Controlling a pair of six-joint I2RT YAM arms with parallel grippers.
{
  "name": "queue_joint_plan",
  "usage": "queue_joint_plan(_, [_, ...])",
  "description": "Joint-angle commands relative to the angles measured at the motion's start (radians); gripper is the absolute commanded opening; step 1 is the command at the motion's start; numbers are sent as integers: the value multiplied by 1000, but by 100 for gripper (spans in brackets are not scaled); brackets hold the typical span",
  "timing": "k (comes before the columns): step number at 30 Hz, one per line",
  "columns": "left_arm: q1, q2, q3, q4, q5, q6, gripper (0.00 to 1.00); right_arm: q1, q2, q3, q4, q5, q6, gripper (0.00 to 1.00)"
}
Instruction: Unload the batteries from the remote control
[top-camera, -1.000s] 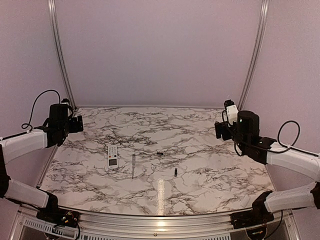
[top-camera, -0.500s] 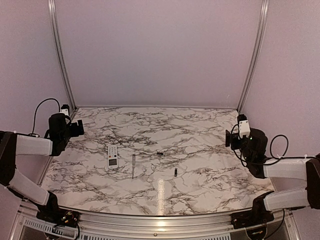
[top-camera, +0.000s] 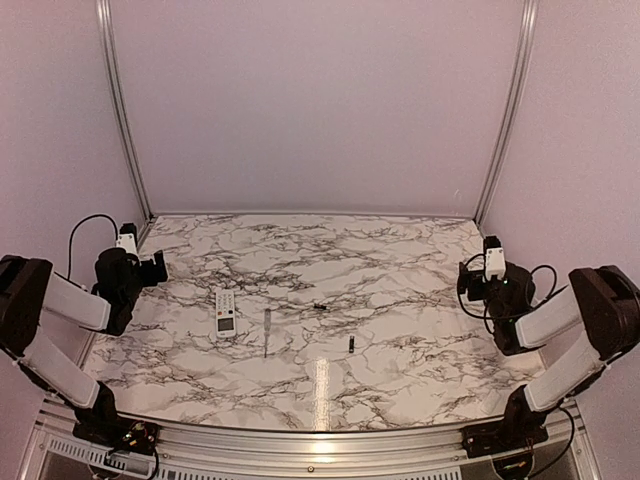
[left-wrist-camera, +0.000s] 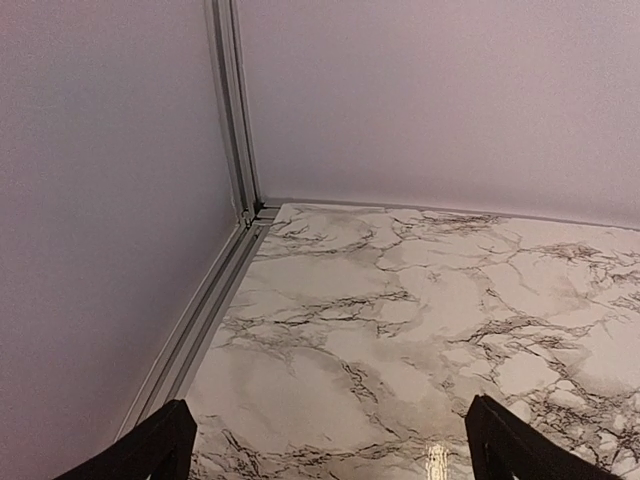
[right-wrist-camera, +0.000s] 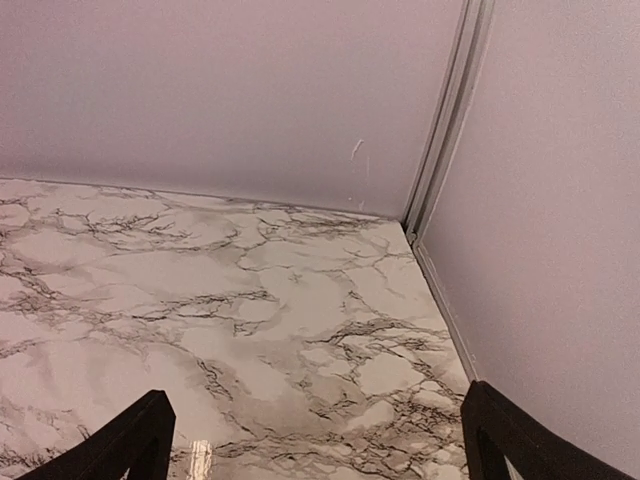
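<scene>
The white remote control (top-camera: 225, 312) lies on the marble table (top-camera: 400, 250) left of centre, button face up. One small dark battery (top-camera: 351, 344) lies near the table's middle front. A second tiny dark battery (top-camera: 320, 306) lies farther back. My left gripper (top-camera: 153, 267) is at the left edge, well away from the remote. In the left wrist view it (left-wrist-camera: 327, 425) is open and empty over bare marble. My right gripper (top-camera: 466, 281) is at the right edge, and in the right wrist view it (right-wrist-camera: 315, 405) is open and empty. Neither wrist view shows the remote or the batteries.
A long thin grey stick (top-camera: 267, 331) lies just right of the remote. Pale walls with metal corner posts (left-wrist-camera: 232, 110) (right-wrist-camera: 448, 110) close in the table at the back and sides.
Both arms have dropped lower, the left almost straight down and the right outward to the right. The remote, stick and batteries have not moved.
</scene>
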Motion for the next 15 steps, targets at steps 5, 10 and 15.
queue_joint_plan(5, [52,55,-129,365,95,-13,99,-86,118,-47,315,-220,50,98])
queue_joint_plan(10, [53,46,-121,325,99,-16,99,-87,116,-29,274,-230,48,98])
queue_joint_plan(15, [53,49,-124,340,94,-14,99,-87,116,-25,264,-195,55,98])
